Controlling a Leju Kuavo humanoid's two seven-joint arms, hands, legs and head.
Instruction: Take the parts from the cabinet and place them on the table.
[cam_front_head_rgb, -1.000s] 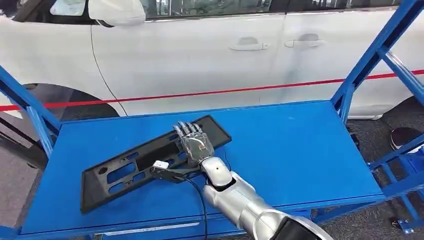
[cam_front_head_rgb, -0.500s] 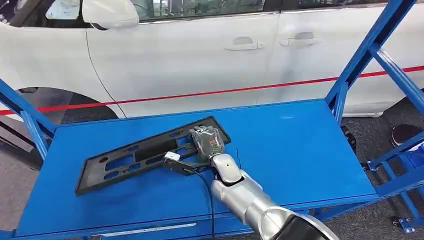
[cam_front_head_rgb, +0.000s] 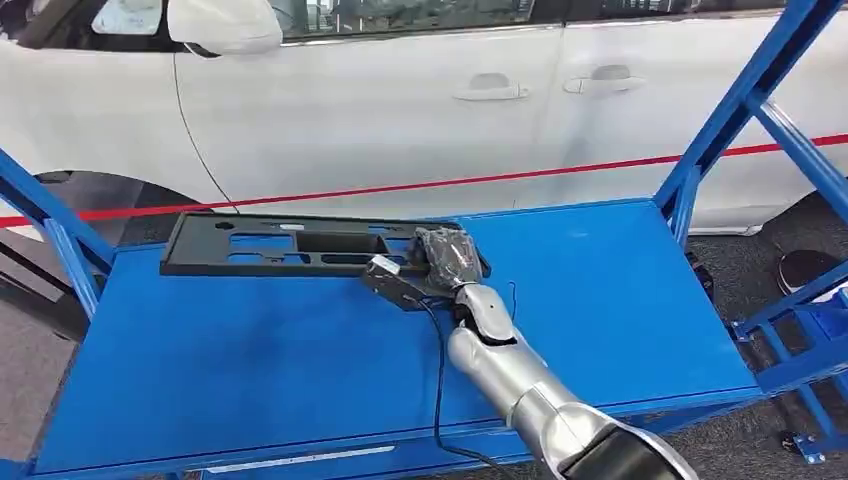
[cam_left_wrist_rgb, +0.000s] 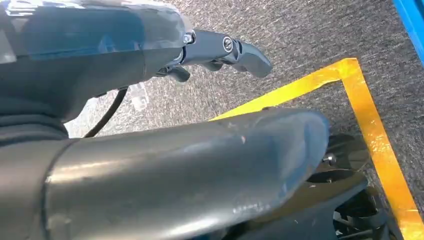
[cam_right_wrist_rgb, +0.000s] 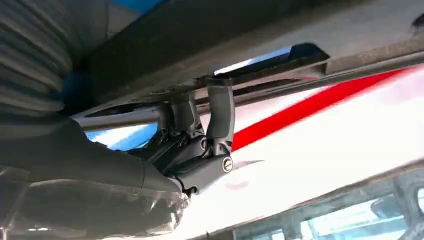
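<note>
A long black plastic panel (cam_front_head_rgb: 290, 243) with several cut-outs hangs tilted over the far side of the blue cabinet shelf (cam_front_head_rgb: 600, 290). My right hand (cam_front_head_rgb: 445, 255) grips its right end, with the fingers curled over the edge. The right wrist view shows those fingers (cam_right_wrist_rgb: 212, 120) hooked onto the panel (cam_right_wrist_rgb: 225, 40) from close up. My left hand (cam_left_wrist_rgb: 225, 50) hangs beside my body above the grey carpet, holding nothing, its fingers stretched out.
Blue frame posts (cam_front_head_rgb: 735, 110) rise at the shelf's right and left (cam_front_head_rgb: 55, 230) ends. A white car (cam_front_head_rgb: 420, 110) with a red stripe stands right behind the cabinet. Yellow tape (cam_left_wrist_rgb: 370, 125) marks the carpet below my left hand.
My right hand closed on the panel's right end and lifted it off the shelf. The panel swung from lying slantwise across the shelf to nearly level along the far edge.
</note>
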